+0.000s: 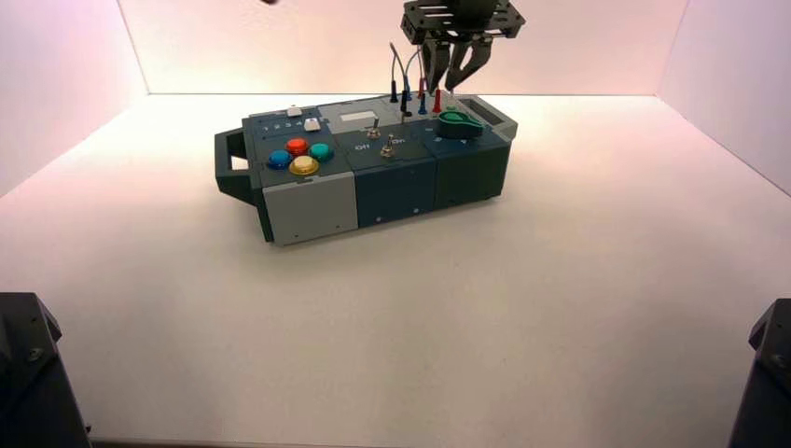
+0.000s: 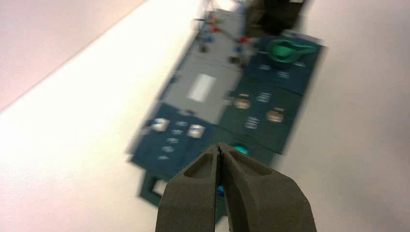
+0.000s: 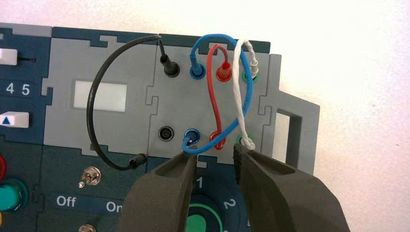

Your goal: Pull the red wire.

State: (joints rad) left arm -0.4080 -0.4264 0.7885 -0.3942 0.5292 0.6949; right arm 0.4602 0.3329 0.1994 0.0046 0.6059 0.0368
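Right wrist view: the green knob lies nearest, then the right gripper (image 3: 215,150) hovers unclenched and empty, and beyond it the red wire (image 3: 213,94) arches across the box's (image 3: 65,96) far right panel, while the left gripper (image 2: 219,146), clenched, shows before the box's left part in the left wrist view.

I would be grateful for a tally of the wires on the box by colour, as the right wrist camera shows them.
Black wire: 1
Blue wire: 1
Red wire: 1
White wire: 1
Total: 4
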